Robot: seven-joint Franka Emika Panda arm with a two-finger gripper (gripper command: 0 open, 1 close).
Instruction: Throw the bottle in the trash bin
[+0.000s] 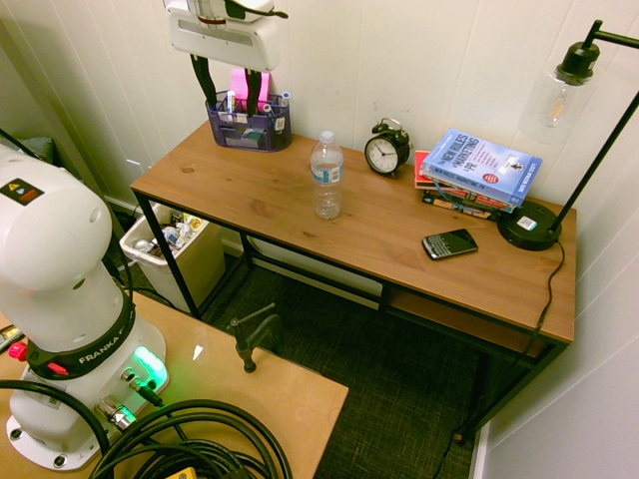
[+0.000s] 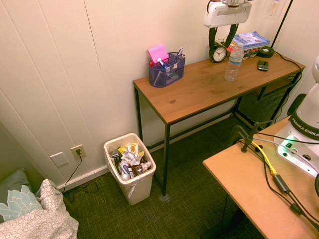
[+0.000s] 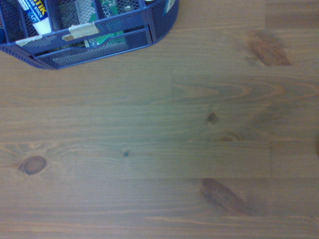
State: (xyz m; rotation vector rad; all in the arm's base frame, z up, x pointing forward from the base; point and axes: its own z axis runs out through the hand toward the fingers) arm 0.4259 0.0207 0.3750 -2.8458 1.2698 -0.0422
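Foremost in the first exterior view, the white arm (image 1: 55,239) stands beside the surface (image 1: 399,225), its fingers (image 1: 230,92) spread apart and holding nothing above the wood. The bottle (image 1: 327,178) stands upright between the surface's long edges, apart from and lower than the fingers, on the alarm clock's (image 1: 386,150) side of the pen holder (image 1: 250,125). The bin (image 2: 130,169), filled with rubbish (image 2: 132,160), sits on the floor by the surface's short edge near the pen holder. The second exterior view alone shows a cushion (image 2: 20,201) and a wall outlet (image 2: 78,151); the wrist view catches a glue stick (image 3: 36,15) in the pen holder, but no bottle.
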